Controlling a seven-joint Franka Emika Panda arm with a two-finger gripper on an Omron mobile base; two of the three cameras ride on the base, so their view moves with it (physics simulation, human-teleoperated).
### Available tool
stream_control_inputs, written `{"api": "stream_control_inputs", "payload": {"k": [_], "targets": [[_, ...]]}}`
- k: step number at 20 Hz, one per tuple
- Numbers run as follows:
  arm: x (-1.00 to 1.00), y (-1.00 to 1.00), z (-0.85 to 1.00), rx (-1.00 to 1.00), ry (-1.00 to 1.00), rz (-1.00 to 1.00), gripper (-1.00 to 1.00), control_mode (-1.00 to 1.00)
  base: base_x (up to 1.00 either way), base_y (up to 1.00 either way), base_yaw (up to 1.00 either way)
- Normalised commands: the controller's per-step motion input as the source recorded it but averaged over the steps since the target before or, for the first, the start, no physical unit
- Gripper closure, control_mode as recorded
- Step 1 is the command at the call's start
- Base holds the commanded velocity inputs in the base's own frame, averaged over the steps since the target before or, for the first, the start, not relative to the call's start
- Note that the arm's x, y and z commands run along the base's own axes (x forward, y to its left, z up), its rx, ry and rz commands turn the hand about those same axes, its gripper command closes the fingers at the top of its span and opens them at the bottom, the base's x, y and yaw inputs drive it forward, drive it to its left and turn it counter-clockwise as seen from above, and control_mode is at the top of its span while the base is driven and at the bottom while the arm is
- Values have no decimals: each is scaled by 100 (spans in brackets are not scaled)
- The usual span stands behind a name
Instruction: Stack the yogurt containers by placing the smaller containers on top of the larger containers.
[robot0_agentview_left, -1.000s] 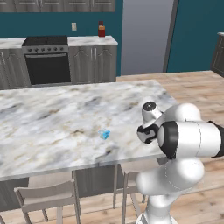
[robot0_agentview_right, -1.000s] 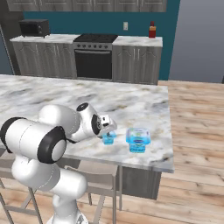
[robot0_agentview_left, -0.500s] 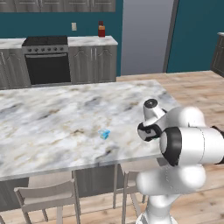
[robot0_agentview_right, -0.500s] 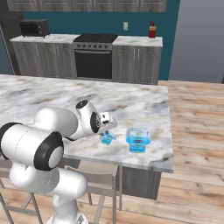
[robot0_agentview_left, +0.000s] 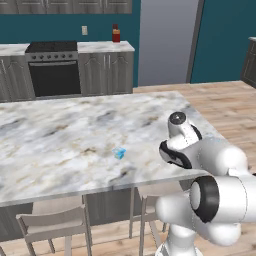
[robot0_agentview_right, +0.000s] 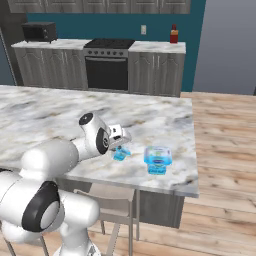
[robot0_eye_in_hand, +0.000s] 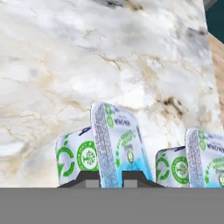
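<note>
The smaller container (robot0_agentview_right: 120, 153) is a tiny light-blue cup held tilted in my gripper, lifted off the marble island (robot0_agentview_right: 50, 115), also seen as the smaller container (robot0_agentview_left: 119, 153). My gripper (robot0_agentview_right: 121, 147) reaches down onto it from the left. In the hand view the smaller container (robot0_eye_in_hand: 118, 144) fills the middle. The gripper (robot0_eye_in_hand: 111, 177) is shut on its near edge, and one dark fingertip (robot0_eye_in_hand: 89, 177) shows on each side. The larger container (robot0_agentview_right: 158, 159), a blue tub with a pale lid, stands just right of the cup, apart from it. In the hand view the larger container (robot0_eye_in_hand: 201, 162) sits at the right edge.
The island's right edge (robot0_agentview_right: 195, 165) runs close beyond the tub, with wood floor past it. Stools (robot0_agentview_left: 52, 225) stand under the near edge. A stove (robot0_agentview_right: 107, 70), a microwave (robot0_agentview_right: 40, 31) and a red bottle (robot0_agentview_right: 173, 34) line the back counter.
The jaws have narrowed onto the small cup. The forearm has swung slightly. The cup has risen and tilted with the gripper, and the tub stands where it was.
</note>
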Motion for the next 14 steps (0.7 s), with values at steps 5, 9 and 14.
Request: {"api": "stream_control_inputs", "payload": {"k": [5,9,14], "targets": [[-29,7,49,-5,-20,0,100,-100,0,0,0],[-26,2,48,-6,-18,0,100,-100,0,0,0],[-10,0,43,-5,-8,0,100,-100,0,0,0]]}}
